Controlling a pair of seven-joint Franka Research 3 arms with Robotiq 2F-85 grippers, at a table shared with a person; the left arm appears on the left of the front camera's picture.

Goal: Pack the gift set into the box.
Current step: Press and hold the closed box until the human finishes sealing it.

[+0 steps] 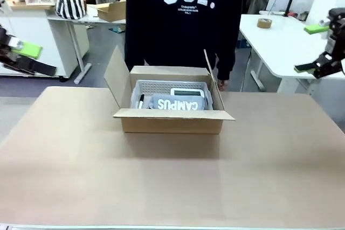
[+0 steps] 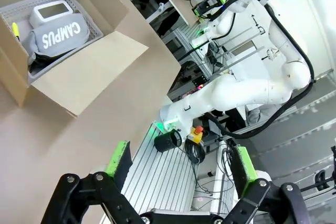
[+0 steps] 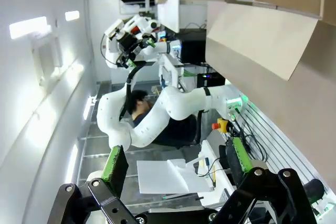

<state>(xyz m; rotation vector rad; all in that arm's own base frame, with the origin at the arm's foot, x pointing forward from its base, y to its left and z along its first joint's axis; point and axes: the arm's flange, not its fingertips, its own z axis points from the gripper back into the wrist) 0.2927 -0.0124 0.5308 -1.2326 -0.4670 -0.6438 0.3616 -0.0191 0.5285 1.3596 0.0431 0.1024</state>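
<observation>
The box [image 1: 171, 121] stands open at the table's middle, its four flaps spread outward. Inside it lies the gift set [image 1: 180, 102], a grey perforated basket with a white device and a grey-blue pouch reading "CAMPUS". In the left wrist view the box [image 2: 86, 80] and the gift set [image 2: 59, 32] sit at the upper left, far from my open left gripper [image 2: 181, 163]. My left gripper [image 1: 36, 60] hangs off the table's left side. Off the right side, my right gripper [image 1: 311, 48] is open too, and its wrist view has one flap of the box [image 3: 262, 40] beyond the right gripper [image 3: 177, 160].
A person in a dark sweatshirt [image 1: 183, 20] stands behind the box, one hand [image 1: 221, 84] hanging by its far right corner. A white table [image 1: 280, 47] with a tape roll [image 1: 264, 23] is at the back right. A small carton [image 1: 110, 10] sits on a desk at the back left.
</observation>
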